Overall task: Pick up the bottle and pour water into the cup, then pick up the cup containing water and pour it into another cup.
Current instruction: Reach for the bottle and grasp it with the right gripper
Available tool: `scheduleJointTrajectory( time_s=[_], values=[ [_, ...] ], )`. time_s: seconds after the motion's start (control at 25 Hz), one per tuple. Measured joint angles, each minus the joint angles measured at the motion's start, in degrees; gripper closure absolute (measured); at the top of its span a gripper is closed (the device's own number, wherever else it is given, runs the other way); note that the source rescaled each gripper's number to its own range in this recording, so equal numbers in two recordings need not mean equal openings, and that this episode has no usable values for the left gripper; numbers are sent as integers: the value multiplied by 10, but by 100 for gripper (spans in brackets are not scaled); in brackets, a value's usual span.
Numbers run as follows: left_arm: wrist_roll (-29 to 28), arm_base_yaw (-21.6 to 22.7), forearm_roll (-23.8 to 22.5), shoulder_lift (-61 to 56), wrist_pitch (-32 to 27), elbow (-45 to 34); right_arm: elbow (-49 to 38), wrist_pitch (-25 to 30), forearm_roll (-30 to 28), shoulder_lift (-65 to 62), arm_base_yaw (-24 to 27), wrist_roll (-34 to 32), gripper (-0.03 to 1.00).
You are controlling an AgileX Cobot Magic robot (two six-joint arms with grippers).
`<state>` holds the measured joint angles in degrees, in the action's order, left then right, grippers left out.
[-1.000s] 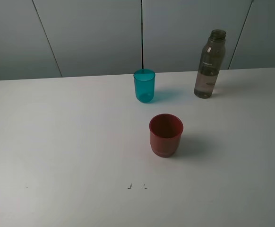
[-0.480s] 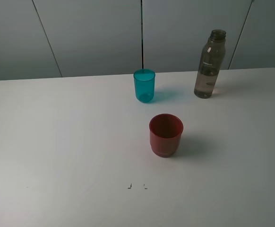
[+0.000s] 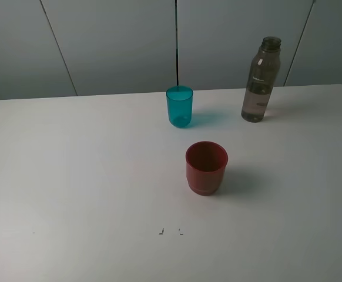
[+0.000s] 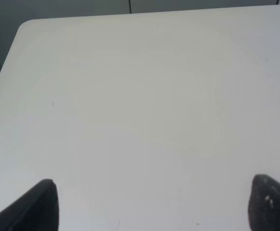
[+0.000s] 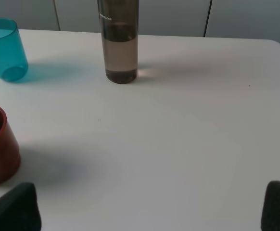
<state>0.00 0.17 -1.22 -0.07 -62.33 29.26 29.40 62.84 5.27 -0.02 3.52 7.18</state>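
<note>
Count: one bottle [image 3: 261, 79], two cups. We log one teal cup [image 3: 179, 106] and one red cup [image 3: 206, 168], all upright and well apart.

Taking the red cup as centre in the high view, the teal cup stands at 11 o'clock and the bottle between 1 and 2 o'clock, near the far edge. The bottle is partly filled.

Left gripper [image 4: 154, 204]: released, tips wide apart over bare table, holding nothing. Right gripper [image 5: 147, 207]: likewise spread and empty, facing the bottle.

Surface: plain white table [image 3: 71, 170], with two small dark marks [image 3: 170, 231] at 7 o'clock. Behind it we see a grey panelled wall [image 3: 118, 41] with dark seams.
</note>
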Motion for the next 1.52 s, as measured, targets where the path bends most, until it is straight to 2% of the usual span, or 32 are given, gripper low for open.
scheduleJointTrajectory(
  time_s=[1.52],
  values=[
    [0,0,0,0,0,0,0,0,0,0,0,0,-3]
  ],
)
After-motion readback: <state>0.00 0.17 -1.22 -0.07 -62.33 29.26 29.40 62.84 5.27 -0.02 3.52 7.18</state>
